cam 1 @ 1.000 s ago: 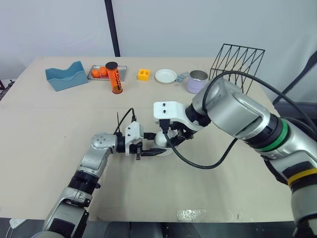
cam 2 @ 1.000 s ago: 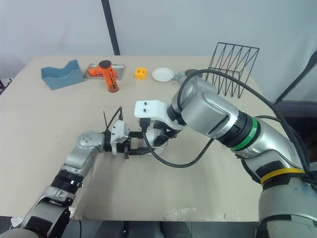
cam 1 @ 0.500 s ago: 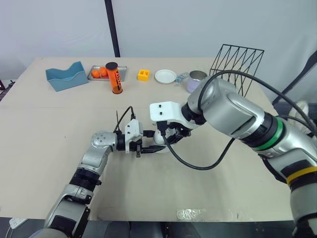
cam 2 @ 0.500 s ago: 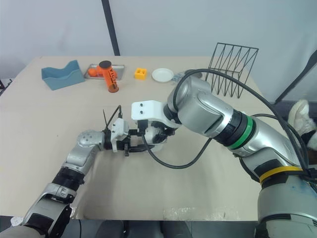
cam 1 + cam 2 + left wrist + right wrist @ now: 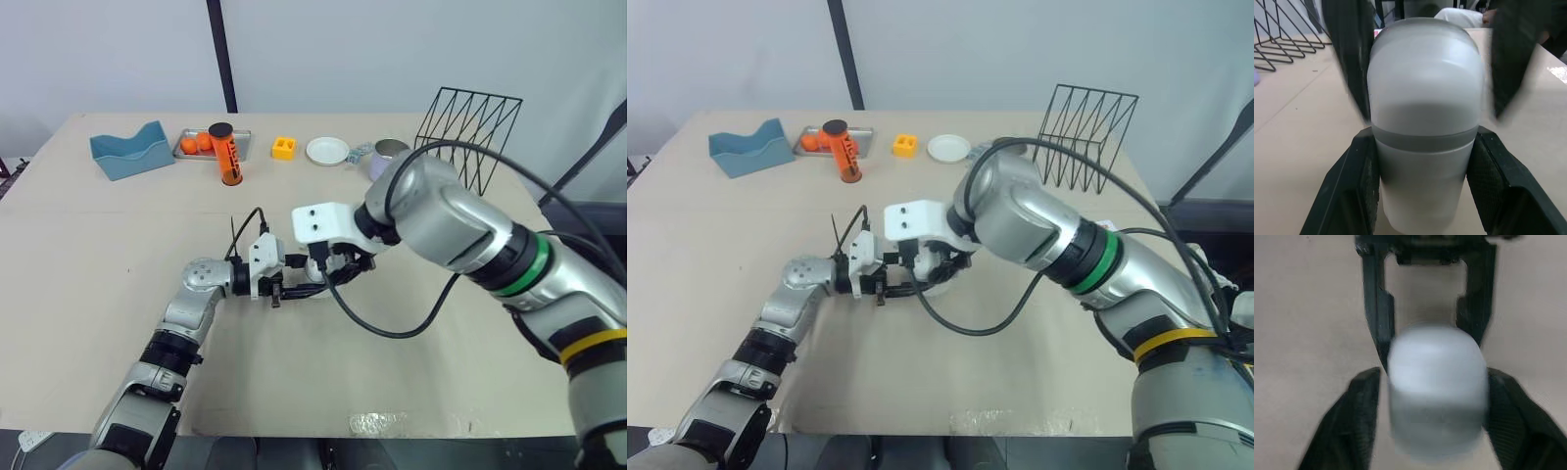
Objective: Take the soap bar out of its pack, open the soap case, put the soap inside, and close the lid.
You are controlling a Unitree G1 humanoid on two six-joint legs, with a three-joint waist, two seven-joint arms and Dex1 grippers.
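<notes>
The white soap case [image 5: 313,281] is held upright above the middle of the table, lid shut along a grey seam [image 5: 1422,138]. My left gripper [image 5: 294,291] comes at it from the left, with both black fingers [image 5: 1359,191] pressed on one end of the case. From the right, my right gripper [image 5: 329,275] is opening around the other, rounded end [image 5: 1436,382]. The right fingers point down from above, the left fingers reach in level from the side. The right wrist's white housing hides most of the case in the head views.
Along the back edge stand a blue holder [image 5: 127,149], a metal tray with oranges [image 5: 196,143], an orange cylinder [image 5: 226,154], a yellow block [image 5: 284,148], a white dish [image 5: 327,150], a lilac mug [image 5: 388,157] and a wire rack [image 5: 470,122]. Crumpled clear wrap [image 5: 377,423] lies at the front edge.
My right gripper has shifted a little to the left over the case, toward the left gripper. The left gripper has stayed on the case.
</notes>
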